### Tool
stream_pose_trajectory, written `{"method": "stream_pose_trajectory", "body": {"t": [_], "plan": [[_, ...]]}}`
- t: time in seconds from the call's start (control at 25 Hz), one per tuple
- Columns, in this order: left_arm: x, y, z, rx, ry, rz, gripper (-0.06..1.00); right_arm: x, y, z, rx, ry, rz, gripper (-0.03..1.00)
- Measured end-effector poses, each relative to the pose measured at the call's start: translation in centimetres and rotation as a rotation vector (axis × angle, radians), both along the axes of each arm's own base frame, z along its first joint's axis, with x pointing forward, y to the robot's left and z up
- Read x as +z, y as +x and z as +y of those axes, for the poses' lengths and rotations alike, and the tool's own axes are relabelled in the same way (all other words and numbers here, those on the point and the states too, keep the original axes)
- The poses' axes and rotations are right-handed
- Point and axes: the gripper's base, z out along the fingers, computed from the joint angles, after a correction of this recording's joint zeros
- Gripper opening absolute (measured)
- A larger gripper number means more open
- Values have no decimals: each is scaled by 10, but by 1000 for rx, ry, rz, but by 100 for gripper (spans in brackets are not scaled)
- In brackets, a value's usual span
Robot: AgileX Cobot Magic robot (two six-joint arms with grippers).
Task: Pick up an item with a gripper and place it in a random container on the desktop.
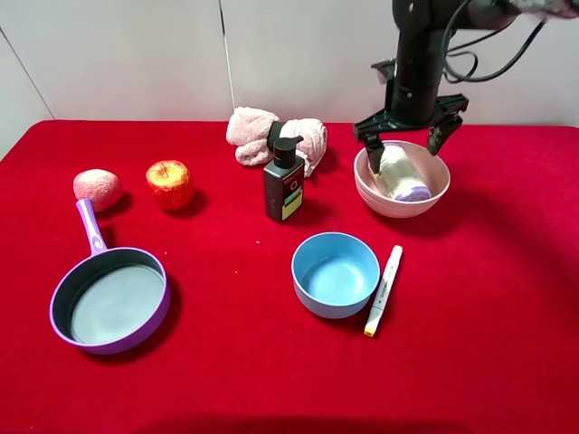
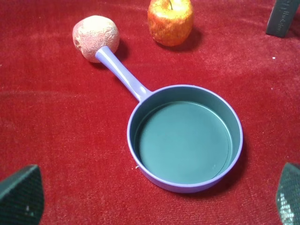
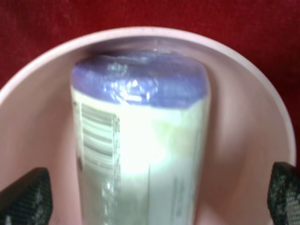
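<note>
Red cloth (image 1: 226, 380) covers the whole desk, with the purple pan (image 1: 136, 336), blue bowl (image 1: 318, 303) and marker pen (image 1: 384, 289) closest. My left gripper (image 2: 154, 196) hangs wide open short of the pan, holding nothing. Further back, my right gripper (image 1: 404, 149) is spread wide and empty above the pink bowl (image 1: 398, 208), with the roll (image 1: 398, 176) lying inside it. Plain white wall (image 1: 136, 54) behind.

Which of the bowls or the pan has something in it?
The pale pink bowl, back right: the white roll lies in it. The blue bowl and purple pan hold nothing.
</note>
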Motion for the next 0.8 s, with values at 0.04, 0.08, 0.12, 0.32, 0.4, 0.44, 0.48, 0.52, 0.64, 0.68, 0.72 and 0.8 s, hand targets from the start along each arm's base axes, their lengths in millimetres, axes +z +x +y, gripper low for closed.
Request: {"method": "stream_pose_trajectory", "body": {"t": [0.04, 0.08, 0.12, 0.32, 0.4, 0.44, 0.48, 0.52, 0.64, 0.68, 0.72, 0.8], "plan": [[0, 0, 0, 0, 0, 0, 99, 5, -2, -1, -2, 0, -1, 69], [0, 0, 0, 0, 0, 0, 99, 12, -3, -1, -3, 2, -7, 69], [0, 0, 0, 0, 0, 0, 99, 17, -4, -2, -4, 4, -15, 69], [0, 0, 0, 0, 0, 0, 99, 53, -12, -4, 1, 40, -85, 69], [0, 0, 0, 0, 0, 0, 99, 68, -16, -5, 5, 60, -111, 69], [0, 0, 0, 0, 0, 0, 99, 75, -18, -5, 5, 74, -124, 69], [0, 0, 0, 0, 0, 0, 99, 82, -21, -5, 7, 86, -136, 69], [0, 0, 0, 0, 0, 0, 99, 89, -23, -5, 6, 100, -148, 69], [0, 0, 0, 0, 0, 0, 99, 105, -32, -5, 2, 149, -167, 69], [0, 0, 0, 0, 0, 0, 99, 109, -36, -5, 0, 163, -166, 69], [0, 0, 0, 0, 0, 0, 99, 112, -41, -6, -2, 175, -165, 69], [0, 0, 0, 0, 0, 0, 99, 118, -51, -8, -6, 197, -159, 69]]}}
